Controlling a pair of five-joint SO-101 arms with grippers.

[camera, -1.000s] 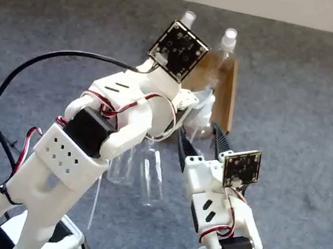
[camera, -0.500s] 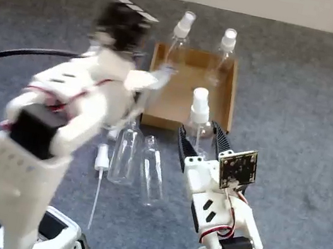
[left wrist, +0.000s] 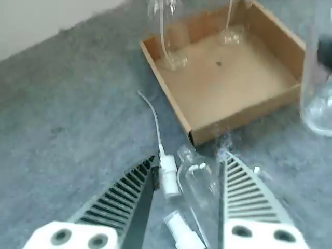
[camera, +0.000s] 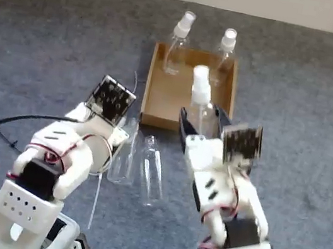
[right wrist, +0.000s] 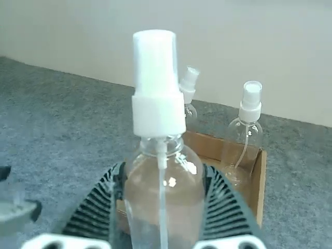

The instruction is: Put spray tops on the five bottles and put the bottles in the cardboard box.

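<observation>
My right claw [right wrist: 162, 181] is clenched on the held bottle [right wrist: 158, 189]. It grips the clear body from both sides, and the white spray top stands upright above my fingers. Seen from above, this bottle stands at the 6 o'clock wall of the cardboard box [camera: 170, 99], which lies toward 12 o'clock on the tabletop [camera: 300, 89]. I judge the bottle to be just outside that wall. I cannot tell whether its base is off the tabletop.

Inside the box, the 11 o'clock bottle [camera: 176, 49] and the 1 o'clock bottle [camera: 224, 57] stand capped at the far wall, with bare cardboard on their 6 o'clock side.

The step in hand, as I read it, is boxing the one I hold. To do it well, I should lift until the base clears the wall, then carry it toward 12 o'clock without letting it lean. I should come down on the bare floor short of the two standing bottles, so my fingers brush neither. A tall, light bottle will likely tip easily, so I should let go only once the base sits flat, open just enough, and draw straight up.

My left claw [left wrist: 188, 161] hangs released at about 7 o'clock of the box. Below it a bare bottle [left wrist: 199, 181] lies on its side, with a loose spray top [left wrist: 168, 176] just beside it. A second bare bottle [camera: 151, 172] lies alongside, also uncapped.
</observation>
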